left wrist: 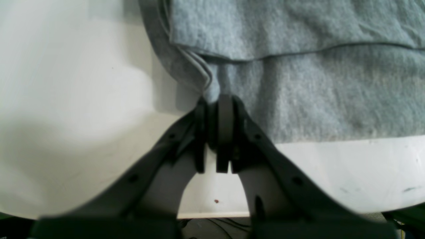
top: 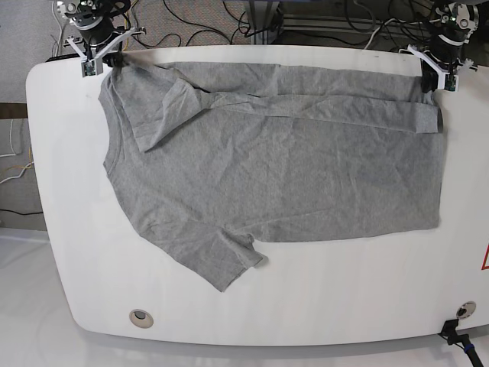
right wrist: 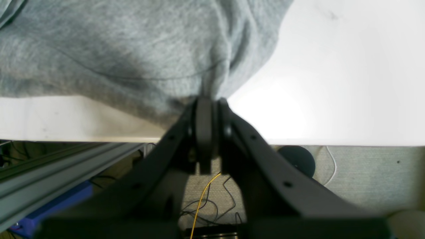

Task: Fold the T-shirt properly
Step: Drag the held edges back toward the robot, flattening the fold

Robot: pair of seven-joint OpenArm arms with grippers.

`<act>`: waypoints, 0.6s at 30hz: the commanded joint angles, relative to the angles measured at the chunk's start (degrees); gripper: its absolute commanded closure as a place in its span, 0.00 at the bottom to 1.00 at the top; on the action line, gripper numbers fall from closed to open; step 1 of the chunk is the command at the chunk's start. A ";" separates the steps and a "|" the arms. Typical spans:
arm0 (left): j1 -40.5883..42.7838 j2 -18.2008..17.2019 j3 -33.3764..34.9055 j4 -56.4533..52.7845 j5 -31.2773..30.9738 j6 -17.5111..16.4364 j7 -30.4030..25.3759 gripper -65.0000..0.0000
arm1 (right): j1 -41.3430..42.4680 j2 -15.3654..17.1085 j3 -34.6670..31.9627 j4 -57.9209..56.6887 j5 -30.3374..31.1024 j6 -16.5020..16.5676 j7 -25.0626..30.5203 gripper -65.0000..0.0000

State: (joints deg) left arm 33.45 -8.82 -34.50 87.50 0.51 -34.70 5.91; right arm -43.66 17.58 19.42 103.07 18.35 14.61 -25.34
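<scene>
The heather-grey T-shirt (top: 290,168) lies spread on the white table (top: 344,306), plain side up. Its far edge is folded over in a narrow strip. One sleeve (top: 221,260) points toward the near edge, and the other (top: 160,115) is folded in at the far left. My left gripper (top: 432,80) is at the far right corner, shut on the T-shirt's edge. The left wrist view shows the black fingers (left wrist: 225,113) pinching bunched layers of T-shirt (left wrist: 315,93). My right gripper (top: 107,61) is at the far left corner, shut on a gathered fold of T-shirt (right wrist: 132,49) by the table edge.
Two round grommets (top: 140,317) (top: 464,309) sit in the table near its front edge. Cables (top: 206,19) lie on the floor beyond the far edge. An aluminium rail (right wrist: 49,179) runs below the table edge near the right gripper.
</scene>
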 commanded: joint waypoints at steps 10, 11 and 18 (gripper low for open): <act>1.49 -0.90 0.26 -1.13 5.68 -1.30 8.90 0.70 | 0.10 0.22 -0.12 -0.08 -0.81 0.03 -3.01 1.00; 1.41 -0.90 0.26 -1.13 5.68 -1.30 8.90 0.70 | 0.19 0.22 -0.12 -0.08 -0.81 0.03 -3.80 1.00; 1.67 -1.42 -0.18 1.95 5.68 -1.30 8.90 0.70 | 0.89 0.22 0.05 0.19 -0.55 0.03 -4.24 1.00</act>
State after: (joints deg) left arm 33.65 -10.22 -34.79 89.47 1.78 -35.07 8.54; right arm -42.13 17.45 19.42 103.09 18.24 14.61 -27.20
